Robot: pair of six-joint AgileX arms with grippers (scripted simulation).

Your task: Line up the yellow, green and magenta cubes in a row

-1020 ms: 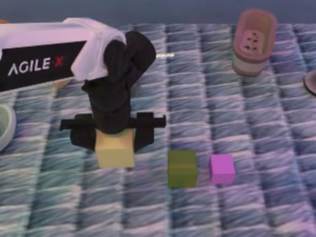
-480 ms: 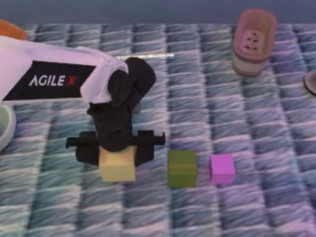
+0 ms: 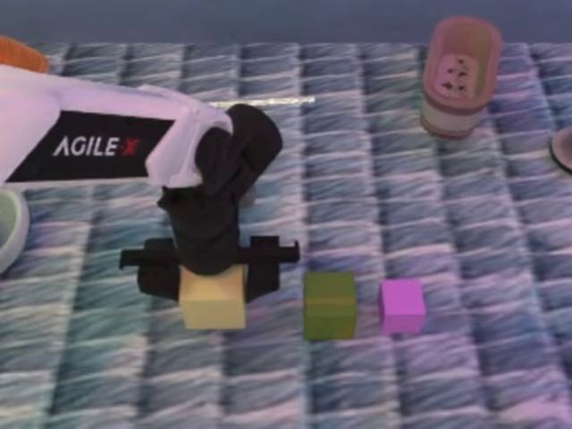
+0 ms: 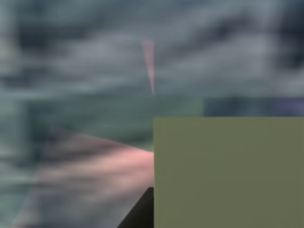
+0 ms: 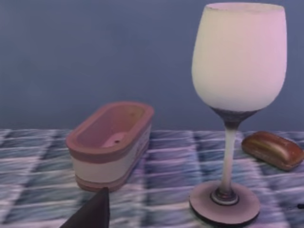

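cubes sat near the table's front in the top view: the yellow cube (image 3: 214, 299) at about 7 o'clock from centre, the green cube (image 3: 330, 305) just toward 3 o'clock of it, the magenta cube (image 3: 401, 306) beside that. green and magenta looked settled in line; yellow sat level with them, though its gap to green was wider than the next. the left gripper (image 3: 214, 275) stood over the yellow cube, a finger on either side, clamped on it, so release and retreat were judged to remain. in the left wrist view that cube (image 4: 228, 172) filled the lower right of the frame. the right gripper (image 5: 92, 213) was parked off the table's right, by a wine glass (image 5: 235, 109) and tub (image 5: 110, 145); its fingers could not be judged. against a second earlier, yellow had shifted toward 3 o'clock and lower.
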